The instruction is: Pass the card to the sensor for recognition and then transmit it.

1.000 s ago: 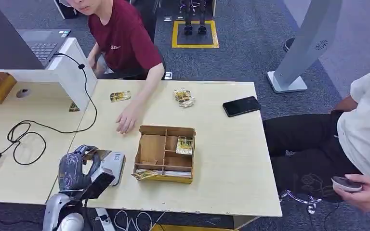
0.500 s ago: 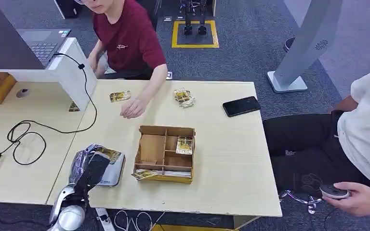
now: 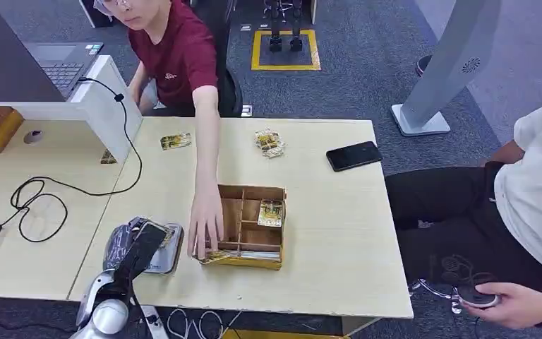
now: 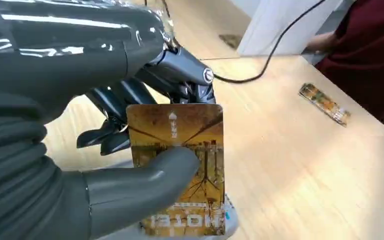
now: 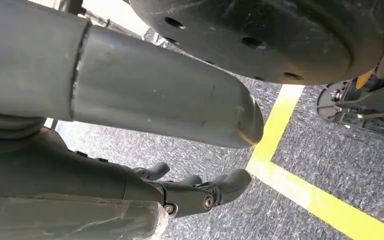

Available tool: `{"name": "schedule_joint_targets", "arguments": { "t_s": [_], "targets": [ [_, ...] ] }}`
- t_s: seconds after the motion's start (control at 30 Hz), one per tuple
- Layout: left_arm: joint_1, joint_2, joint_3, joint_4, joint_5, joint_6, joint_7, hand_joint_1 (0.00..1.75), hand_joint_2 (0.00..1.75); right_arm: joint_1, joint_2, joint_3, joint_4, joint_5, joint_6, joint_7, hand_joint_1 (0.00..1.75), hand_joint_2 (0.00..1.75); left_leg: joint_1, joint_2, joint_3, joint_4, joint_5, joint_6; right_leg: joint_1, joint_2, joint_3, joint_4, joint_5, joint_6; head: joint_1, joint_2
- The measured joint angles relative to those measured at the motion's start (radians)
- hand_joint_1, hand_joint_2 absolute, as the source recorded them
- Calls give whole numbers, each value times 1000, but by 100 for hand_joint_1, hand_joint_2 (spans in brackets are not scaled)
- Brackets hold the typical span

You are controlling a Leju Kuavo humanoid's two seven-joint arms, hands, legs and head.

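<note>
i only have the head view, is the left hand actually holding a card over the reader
Observer: Yes. In the left wrist view the thumb pins an orange card against the dark fingers.
Operator: which way is the card facing
Observer: Its printed face is toward the wrist camera.
Operator: and the right hand
Observer: The right hand hangs over grey carpet beside a yellow floor line, holding nothing, fingers open.
</note>
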Motion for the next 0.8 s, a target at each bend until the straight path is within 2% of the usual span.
{"name": "schedule_joint_targets", "arguments": {
  "t_s": [0.2, 0.8],
  "targets": [
    [-24, -5, 7, 59, 0, 3, 1, 175, 175, 0, 0, 0, 0, 11, 0, -1, 0, 0, 0, 0, 0, 0, 0, 0, 0, 0, 0, 0, 0, 0, 0, 0],
    [-54, -18, 32, 144, -21, 8, 7, 175, 175, -1, 0, 0, 0, 17, 3, -1, 0, 0, 0, 0, 1, 0, 0, 0, 0, 0, 1, 0, 0, 0, 0, 0]
  ]
}}
